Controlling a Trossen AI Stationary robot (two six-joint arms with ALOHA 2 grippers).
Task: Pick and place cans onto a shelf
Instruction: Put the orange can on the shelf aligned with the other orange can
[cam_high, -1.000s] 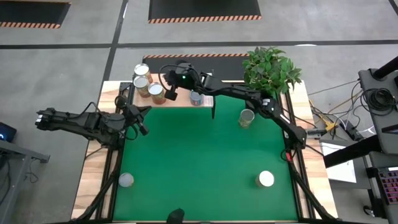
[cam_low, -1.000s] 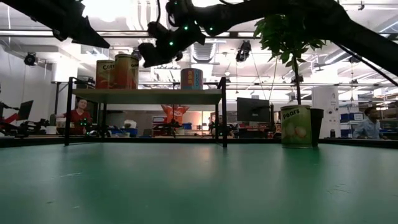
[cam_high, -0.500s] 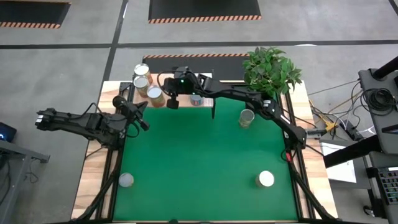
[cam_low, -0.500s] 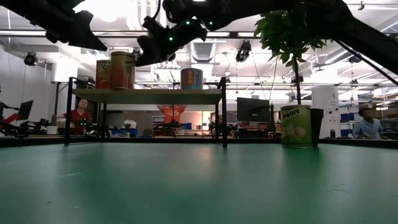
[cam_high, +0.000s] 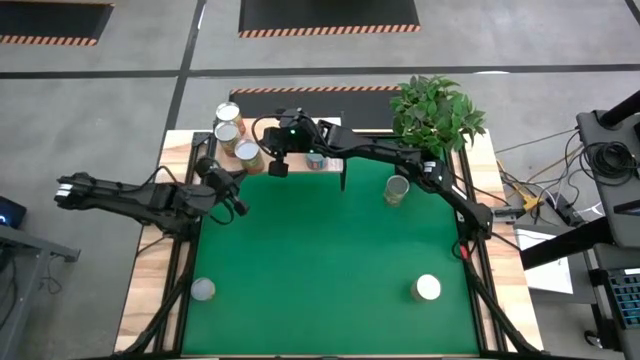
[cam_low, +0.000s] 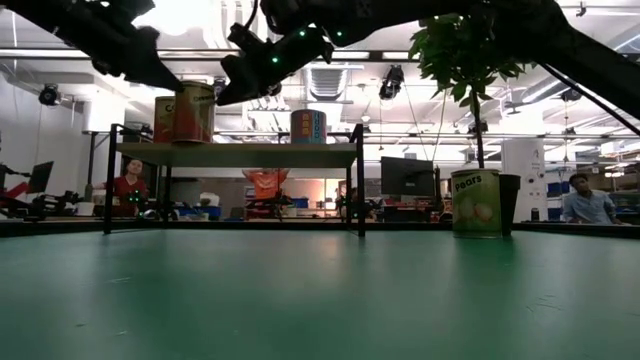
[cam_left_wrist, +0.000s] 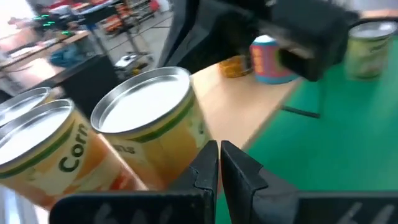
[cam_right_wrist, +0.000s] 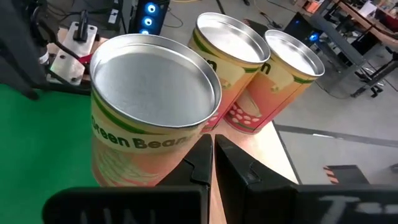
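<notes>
A desk (cam_high: 330, 260) covered by a green mat fills the overhead view, with a leafy potted plant (cam_high: 436, 108) at its far right corner. Along the far edge stands the shelf (cam_high: 300, 158), a light wood plank on thin black legs.

The right arm reaches across from the right side to the shelf; its right gripper (cam_high: 278, 165) hangs over the shelf's front edge, jaws pressed together and holding nothing. Compared with a second ago it has moved slightly toward the shelf's front edge. The left arm stretches in from the left; its left gripper (cam_high: 236, 207) hangs over the mat's left edge, jaws also closed and empty.

Three cans (cam_high: 237, 134) cluster at the shelf's left end, and a blue-labelled can (cam_high: 316, 159) stands near the middle. A pears can (cam_high: 397, 189) sits on the mat right of the shelf, and two more cans (cam_high: 203, 290) and (cam_high: 427, 288) stand near the front corners.

The low view alone shows the pears label (cam_low: 475, 203) and people in the room behind. The right wrist view alone reads "Green Beans" on the nearest can (cam_right_wrist: 152, 121). The left wrist view reads "Corn" on a can (cam_left_wrist: 46, 152).
</notes>
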